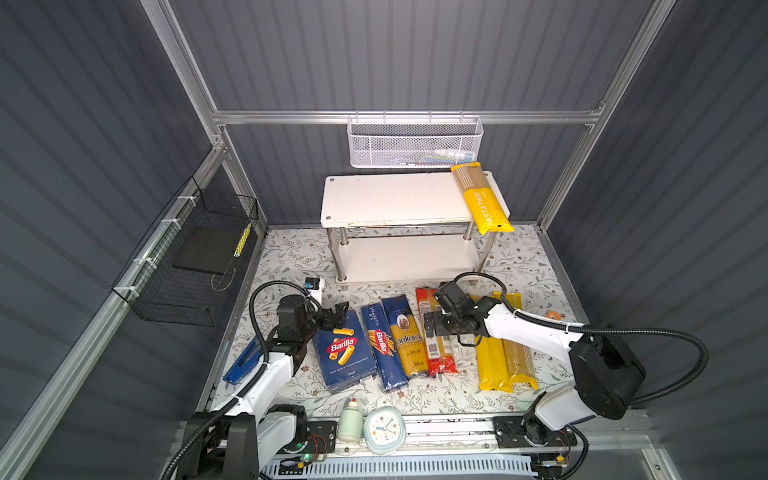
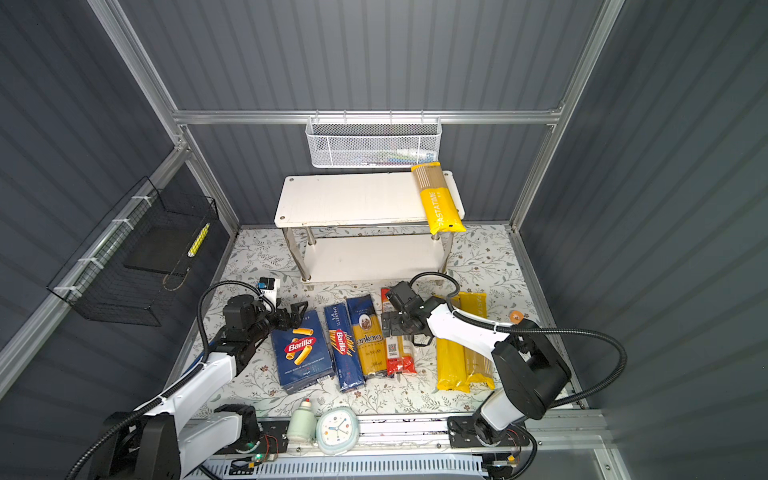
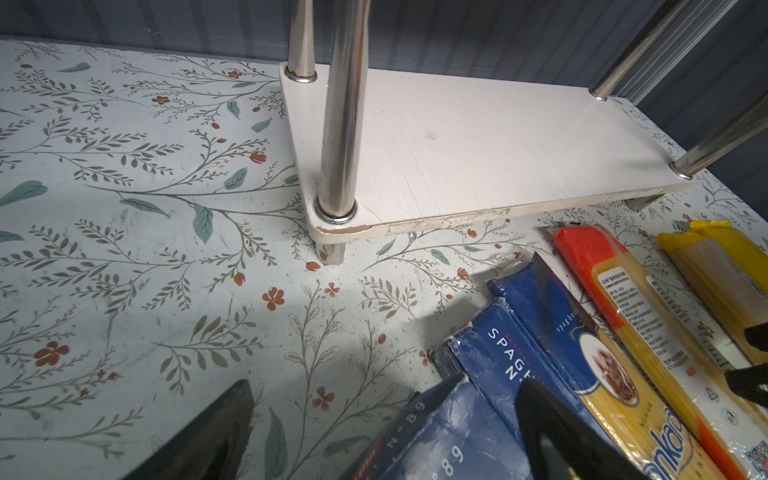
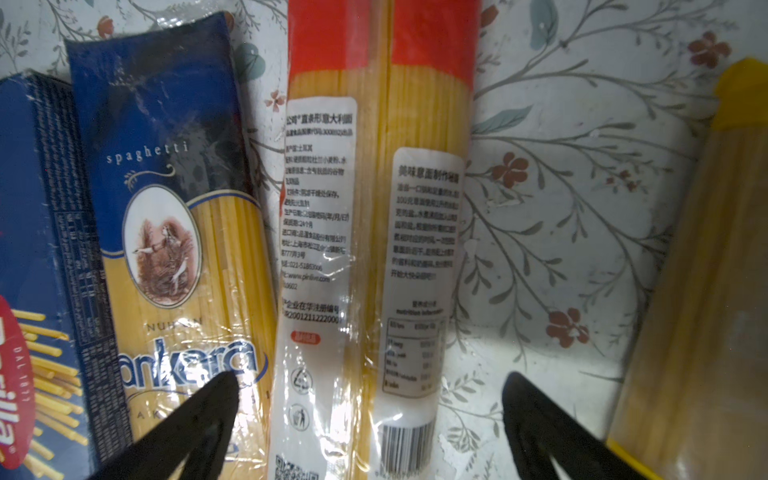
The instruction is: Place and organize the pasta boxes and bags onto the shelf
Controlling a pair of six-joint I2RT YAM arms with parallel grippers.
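One yellow bag (image 1: 482,199) lies on the shelf (image 1: 374,199) (six more packs (image 1: 411,336) on the table (image 1: 291,257)); right hand (image 4: 372,377) spread wide over red bag (image 4: 374,228).

Your right gripper (image 4: 370,386) hangs spread wide over the red bag (image 4: 376,83), its 2 white labels (image 4: 320,187) up; the ankara bag (image 4: 174,257) lies just beside it, a yellow bag (image 4: 702,291) farther off.

"Barilla" on wide carton (image 1: 344,353) below left tool (image 1: 337,312); narrow carton (image 1: 382,345) beside: "Barilla", "SPAGHETTI". Beside right tool (image 4: 372,376), blue bag (image 4: 174,232): "spaghetti", "ankara". Under it, red bag (image 4: 374,208): Chinese label, "www.pinlive.com". Well apart, yellow bag (image 1: 484,199) on shelf (image 1: 395,199): "PASTATAME".
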